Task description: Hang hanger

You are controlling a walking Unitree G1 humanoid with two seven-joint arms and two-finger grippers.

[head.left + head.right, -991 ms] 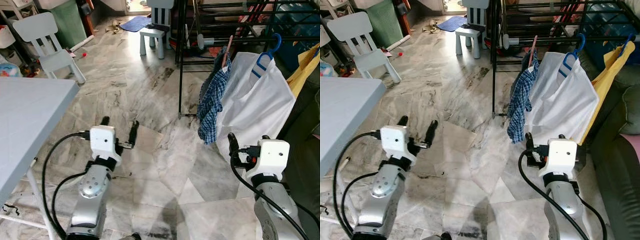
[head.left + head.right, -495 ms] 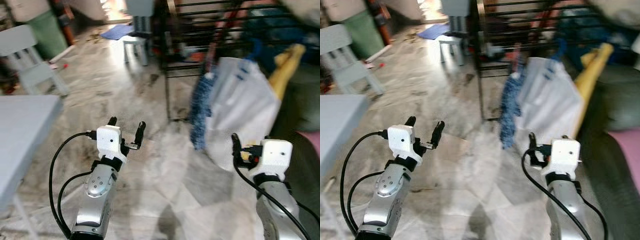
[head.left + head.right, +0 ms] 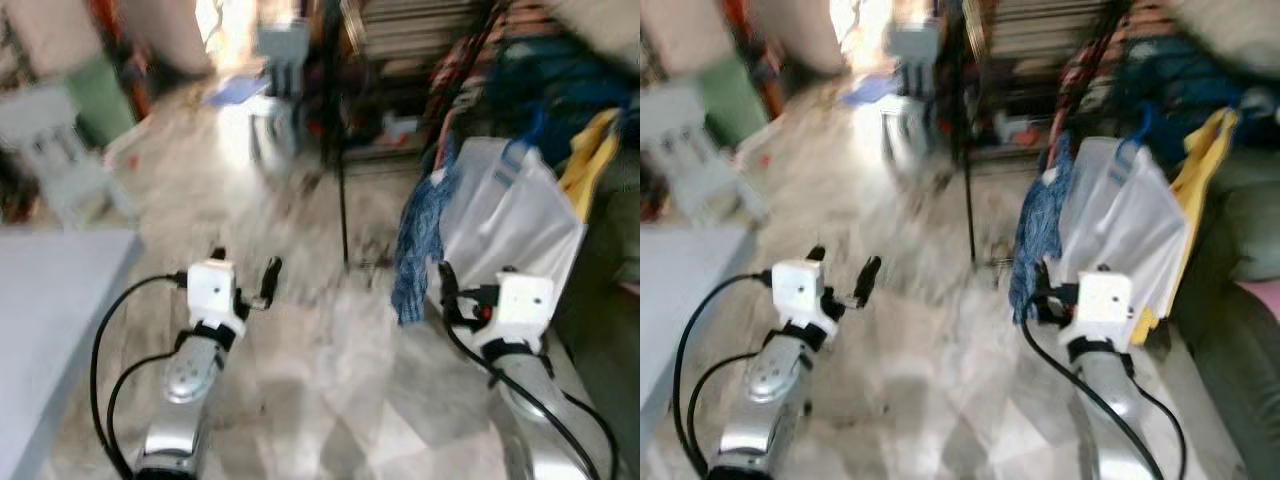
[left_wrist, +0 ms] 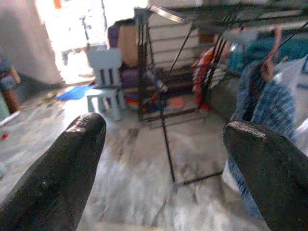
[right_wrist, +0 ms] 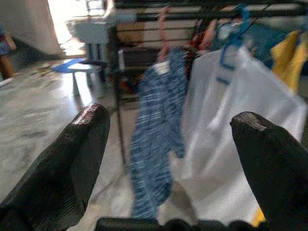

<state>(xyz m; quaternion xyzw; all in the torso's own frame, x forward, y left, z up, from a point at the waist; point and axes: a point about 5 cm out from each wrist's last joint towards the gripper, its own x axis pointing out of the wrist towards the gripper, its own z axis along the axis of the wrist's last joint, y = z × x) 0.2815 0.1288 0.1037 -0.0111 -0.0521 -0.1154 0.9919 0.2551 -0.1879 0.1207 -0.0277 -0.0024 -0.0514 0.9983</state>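
You've got two silver arms, jointed metal segments. White boxy wrist housing on each, left gripper [image 3: 243, 272] and right gripper [image 3: 462, 290] alike. Long matte-black fingers [image 4: 62, 173], rounded tips. Black cables loop from each housing down the forearm.

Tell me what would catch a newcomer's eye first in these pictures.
First, the clothes on the black metal drying rack ahead to the right: a white shirt on a blue plastic hanger, a blue checked shirt beside it, and a yellow garment behind. Next, the two open grippers raised in front: the left gripper over the marble floor, the right gripper close to the white shirt.
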